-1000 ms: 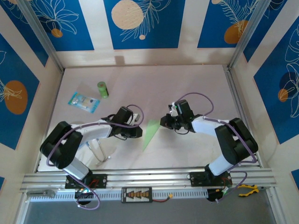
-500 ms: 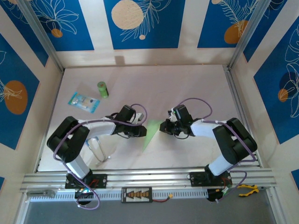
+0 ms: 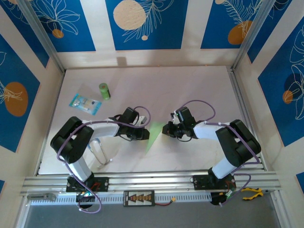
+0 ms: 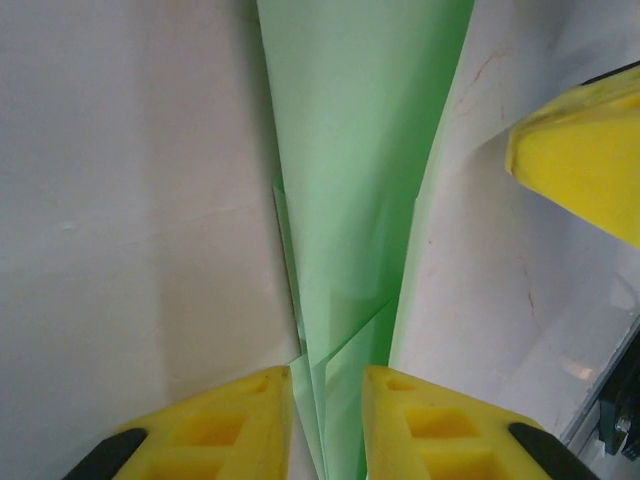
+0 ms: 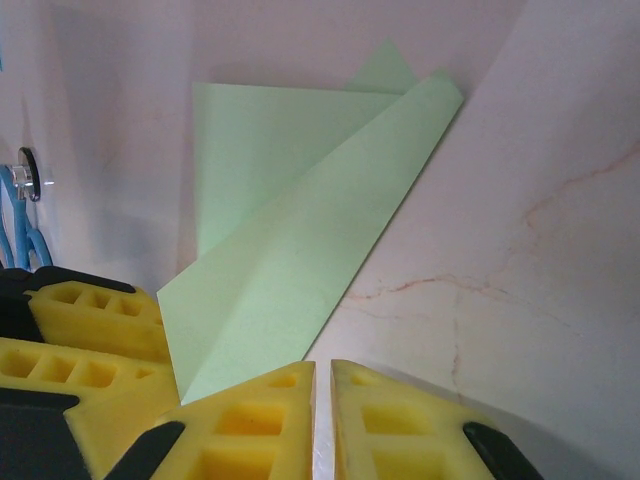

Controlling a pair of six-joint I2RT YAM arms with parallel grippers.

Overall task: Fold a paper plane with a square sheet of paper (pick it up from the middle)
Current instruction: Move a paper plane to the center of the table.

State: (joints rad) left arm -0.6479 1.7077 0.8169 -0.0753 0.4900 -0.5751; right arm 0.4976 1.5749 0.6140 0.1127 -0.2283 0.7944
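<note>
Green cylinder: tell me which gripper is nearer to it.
Left. The left gripper is to the right of the green cylinder and nearer the bases, at the paper plane's left edge. The right gripper lies farther off, across the plane.

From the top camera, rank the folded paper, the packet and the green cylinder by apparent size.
First, tied: packet and folded paper, too alike to rank.
Last: green cylinder, clearly smallest.
</note>
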